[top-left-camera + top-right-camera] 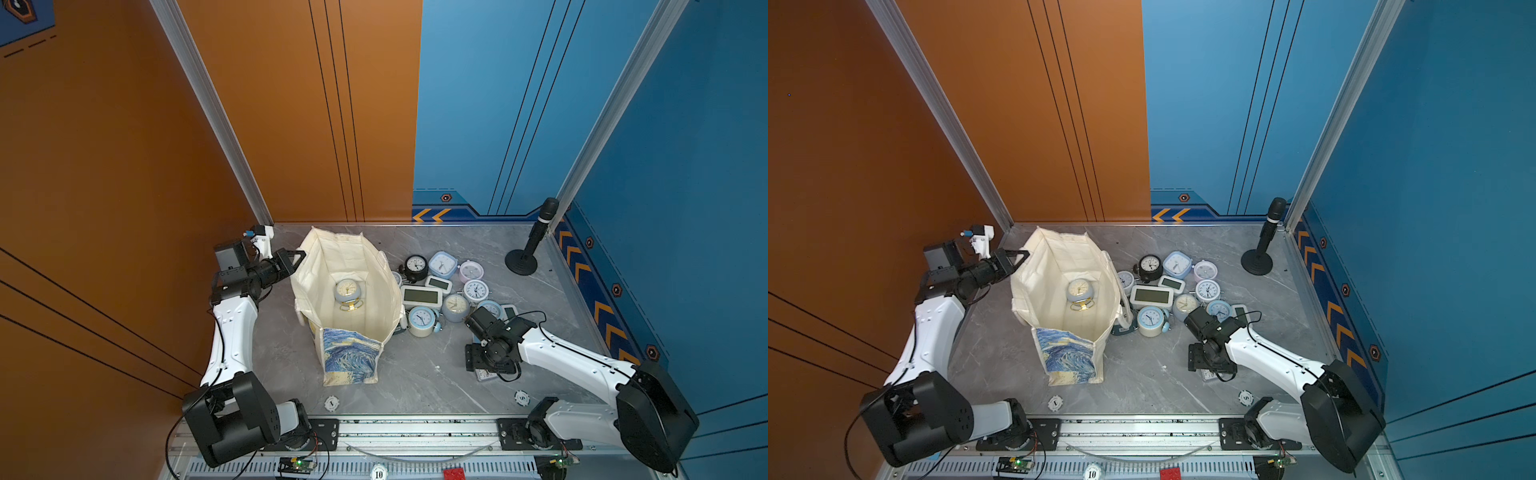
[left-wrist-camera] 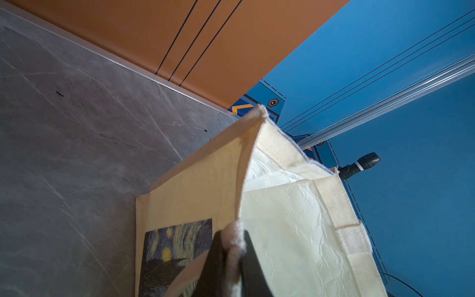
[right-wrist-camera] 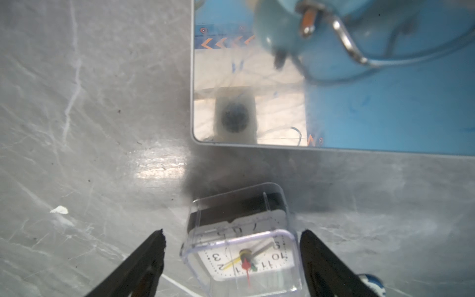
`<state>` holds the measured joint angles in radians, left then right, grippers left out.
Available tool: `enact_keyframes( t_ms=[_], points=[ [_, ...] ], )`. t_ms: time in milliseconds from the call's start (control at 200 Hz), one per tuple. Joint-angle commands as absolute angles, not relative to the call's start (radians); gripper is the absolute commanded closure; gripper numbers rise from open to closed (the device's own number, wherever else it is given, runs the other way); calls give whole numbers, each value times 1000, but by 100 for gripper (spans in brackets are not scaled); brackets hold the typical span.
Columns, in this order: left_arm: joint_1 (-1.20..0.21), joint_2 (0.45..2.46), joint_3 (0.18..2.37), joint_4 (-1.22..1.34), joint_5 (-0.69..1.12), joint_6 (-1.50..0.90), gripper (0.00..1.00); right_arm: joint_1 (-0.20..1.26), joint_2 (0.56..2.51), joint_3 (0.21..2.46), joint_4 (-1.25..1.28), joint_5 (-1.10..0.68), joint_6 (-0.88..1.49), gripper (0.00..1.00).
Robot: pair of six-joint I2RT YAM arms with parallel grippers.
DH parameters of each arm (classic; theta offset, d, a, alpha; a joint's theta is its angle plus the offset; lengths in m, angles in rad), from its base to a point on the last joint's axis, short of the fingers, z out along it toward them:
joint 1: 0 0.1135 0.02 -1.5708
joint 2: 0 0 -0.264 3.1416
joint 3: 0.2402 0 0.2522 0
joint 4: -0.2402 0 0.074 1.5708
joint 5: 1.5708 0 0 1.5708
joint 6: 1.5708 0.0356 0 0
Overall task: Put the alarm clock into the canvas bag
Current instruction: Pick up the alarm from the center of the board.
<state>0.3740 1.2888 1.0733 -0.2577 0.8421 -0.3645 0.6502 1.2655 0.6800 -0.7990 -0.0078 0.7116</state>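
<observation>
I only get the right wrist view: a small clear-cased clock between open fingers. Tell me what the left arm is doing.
Observer: The left gripper has its fingers shut on the rim of the canvas bag; the bag's mouth is open.
Operator: Report what's inside.
Observer: One round pale clock on a gold stand.
Operator: Give me the bag's direction from my clock.
Observer: Toward the left arm's side of your clear-cased clock; in both top views only tabletop lies between them.
</observation>
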Motion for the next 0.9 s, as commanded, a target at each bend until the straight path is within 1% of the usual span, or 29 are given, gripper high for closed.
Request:
enact_keyframes(
  t_ms=[0, 195, 370, 631, 896],
  points=[
    [377, 1281, 1063, -254, 861, -369, 100, 664, 1285, 694, -798, -23, 733, 22],
    [377, 1279, 1062, -253, 861, -368, 100, 678, 1289, 708, -805, -18, 734, 32],
    [377, 1280, 1063, -253, 861, -368, 100, 683, 1284, 725, -818, -15, 734, 37],
    [377, 1280, 1063, -252, 862, -368, 100, 683, 1278, 762, -845, -9, 724, 39],
    [379, 1279, 1063, -253, 858, -370, 100, 683, 1257, 870, -923, 24, 690, 39]
  ],
)
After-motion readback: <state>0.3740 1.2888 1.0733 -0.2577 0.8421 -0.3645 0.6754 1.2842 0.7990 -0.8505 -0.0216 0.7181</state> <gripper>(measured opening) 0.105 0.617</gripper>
